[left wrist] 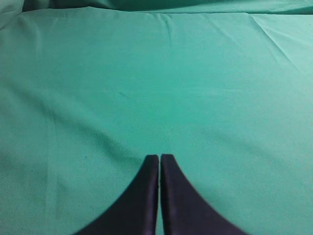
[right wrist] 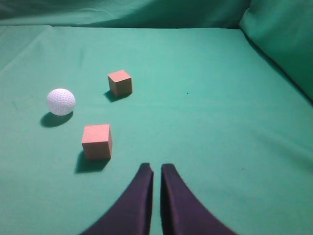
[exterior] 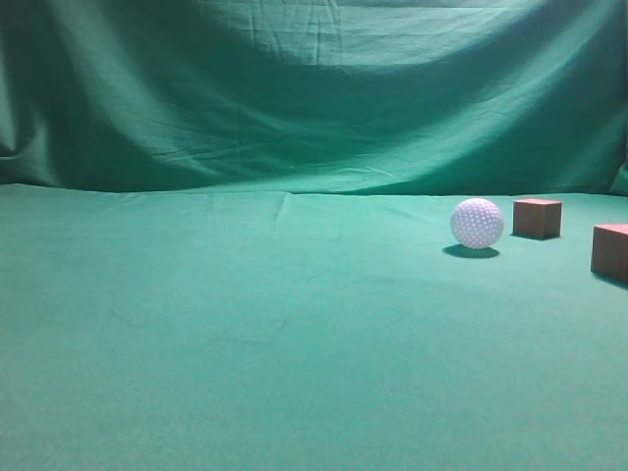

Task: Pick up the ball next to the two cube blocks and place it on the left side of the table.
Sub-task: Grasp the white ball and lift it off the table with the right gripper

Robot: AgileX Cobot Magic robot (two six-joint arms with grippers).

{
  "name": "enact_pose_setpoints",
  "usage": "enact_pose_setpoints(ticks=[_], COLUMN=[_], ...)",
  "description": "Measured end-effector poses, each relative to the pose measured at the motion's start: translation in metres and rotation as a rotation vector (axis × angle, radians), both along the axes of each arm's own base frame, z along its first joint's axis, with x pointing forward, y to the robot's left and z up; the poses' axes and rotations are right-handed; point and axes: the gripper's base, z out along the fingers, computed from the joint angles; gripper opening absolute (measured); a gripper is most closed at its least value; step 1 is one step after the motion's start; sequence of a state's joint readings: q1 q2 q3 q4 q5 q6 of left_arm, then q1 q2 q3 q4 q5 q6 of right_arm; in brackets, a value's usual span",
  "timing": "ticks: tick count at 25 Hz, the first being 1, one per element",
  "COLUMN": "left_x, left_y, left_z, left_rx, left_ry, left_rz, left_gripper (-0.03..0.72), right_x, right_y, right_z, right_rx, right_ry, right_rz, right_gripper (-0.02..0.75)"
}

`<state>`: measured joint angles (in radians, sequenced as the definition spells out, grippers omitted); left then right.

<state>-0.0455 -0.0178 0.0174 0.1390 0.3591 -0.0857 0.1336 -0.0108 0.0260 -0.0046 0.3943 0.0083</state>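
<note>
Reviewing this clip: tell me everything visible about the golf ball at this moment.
The ball is a small white sphere with a dimpled surface, looking hard and slightly glossy. It rests on the green cloth table, right of centre in the exterior view, casting a dark shadow beneath it. It sits apart from the two cube blocks, touching neither. In the right wrist view it lies left of both. No gripper touches it; only the cloth does.

Exterior camera sits low, looking along the table (exterior: pixel 245 373). Both wrist cameras look down at a slant. Exterior and right wrist views share the ball (exterior: pixel 477 224).
</note>
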Motion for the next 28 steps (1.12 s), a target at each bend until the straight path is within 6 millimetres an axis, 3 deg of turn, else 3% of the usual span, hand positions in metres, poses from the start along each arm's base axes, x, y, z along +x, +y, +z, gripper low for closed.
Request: enact_pose_setpoints(ticks=[24,28], left_x=[0.0,0.0], left_y=[0.0,0.0], left_z=[0.0,0.0], left_rx=[0.0,0.0], left_ry=[0.0,0.0], left_rz=[0.0,0.0], left_gripper=[0.0,0.0], right_x=[0.0,0.003], right_y=[0.0,0.003], right_z=[0.001,0.014], right_rx=[-0.01,0.143], right_ry=[-0.011,-0.147], right_rz=[0.001,-0.006], right_gripper=[0.067,0.067])
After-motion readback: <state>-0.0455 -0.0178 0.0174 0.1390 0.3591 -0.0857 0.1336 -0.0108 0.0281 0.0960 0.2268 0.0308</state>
